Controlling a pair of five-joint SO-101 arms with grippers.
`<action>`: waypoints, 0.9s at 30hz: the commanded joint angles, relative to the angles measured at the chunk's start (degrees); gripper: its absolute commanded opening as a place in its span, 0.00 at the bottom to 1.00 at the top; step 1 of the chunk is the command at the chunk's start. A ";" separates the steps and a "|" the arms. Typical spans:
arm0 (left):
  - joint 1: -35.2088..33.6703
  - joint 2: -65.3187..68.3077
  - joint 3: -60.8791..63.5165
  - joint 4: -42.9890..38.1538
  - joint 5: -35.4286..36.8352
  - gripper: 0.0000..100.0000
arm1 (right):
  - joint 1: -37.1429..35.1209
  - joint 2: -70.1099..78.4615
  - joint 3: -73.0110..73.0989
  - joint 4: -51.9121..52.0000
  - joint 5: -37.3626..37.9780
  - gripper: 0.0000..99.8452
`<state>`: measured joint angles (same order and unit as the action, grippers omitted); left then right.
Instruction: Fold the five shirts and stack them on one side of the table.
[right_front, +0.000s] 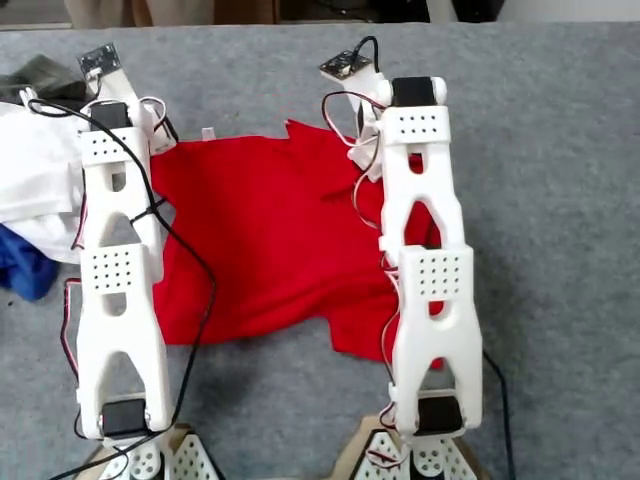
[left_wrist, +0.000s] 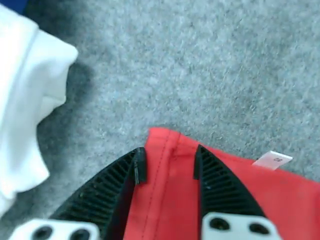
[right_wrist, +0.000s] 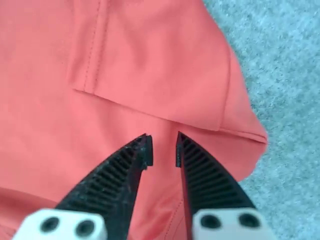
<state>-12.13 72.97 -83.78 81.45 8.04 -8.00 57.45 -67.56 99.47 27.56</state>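
Red shirt (right_front: 260, 240) is spread flat mid-table (right_front: 560, 150). Left gripper (left_wrist: 169, 163) is held open astride its far-left corner; right gripper (right_wrist: 163, 149) is parted narrowly above its far-right side. Uneven pinches are judged likely, and the fold could be skewed.

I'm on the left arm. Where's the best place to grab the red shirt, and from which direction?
Take the stitched corner of the red shirt, probably coming straight down from above. It lies flat on the grey table, so there is no raised fold to slide under. The left gripper stands open with one finger on each side of that hem.
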 joint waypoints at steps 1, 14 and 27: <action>0.09 -0.75 -2.37 0.18 0.62 0.16 | -0.57 -0.31 -2.33 0.26 -0.70 0.10; -0.18 1.54 0.53 -7.03 0.18 0.06 | -0.66 -0.31 -2.33 0.26 -0.70 0.10; 0.35 1.98 -3.52 -1.76 0.09 0.02 | -1.80 -2.24 -3.12 2.81 -0.70 0.10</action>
<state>-11.87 75.34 -83.78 77.76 8.04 -8.18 57.45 -67.65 100.79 27.56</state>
